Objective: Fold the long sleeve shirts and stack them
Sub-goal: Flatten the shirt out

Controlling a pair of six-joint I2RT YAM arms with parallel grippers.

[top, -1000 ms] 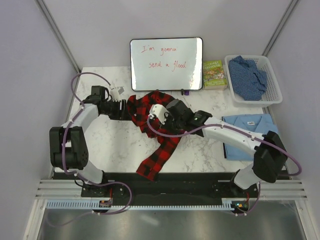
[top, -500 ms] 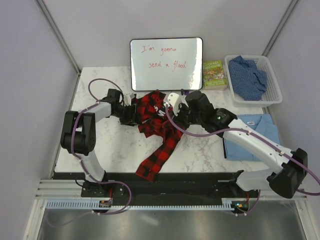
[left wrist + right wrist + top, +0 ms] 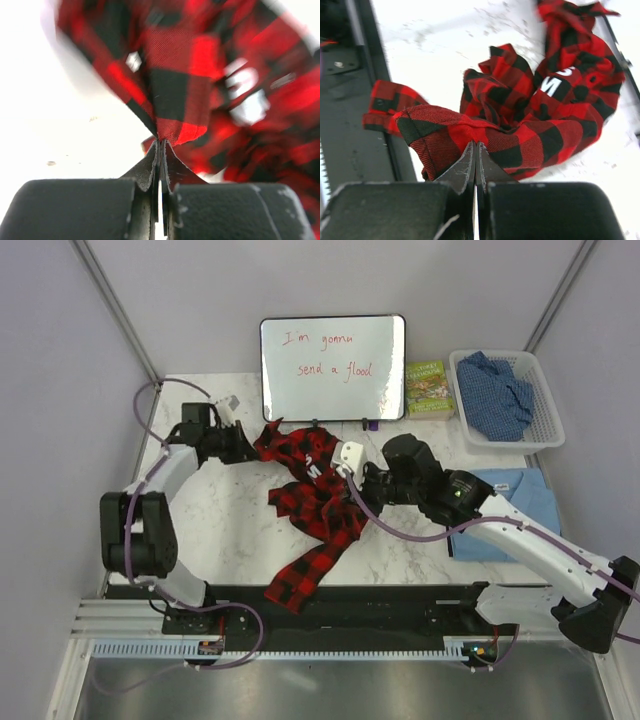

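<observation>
Red-and-black checked flannel shirt with white lettering lies crumpled mid-worktop, in front of the whiteboard. One sleeve trails toward the near edge, its end reaching the black base rail.

Left end effector: closed, pinching a fold at the flannel's far-left corner.

Right end effector: closed, pinching a bunched fold on the shirt's right side.

Plain light blue collared shirt: flat on the white marble worktop at right, partly under the right arm.

Darker blue speckled shirt: heaped in the white plastic basket, far-right corner.

Green book between whiteboard and basket.
</observation>
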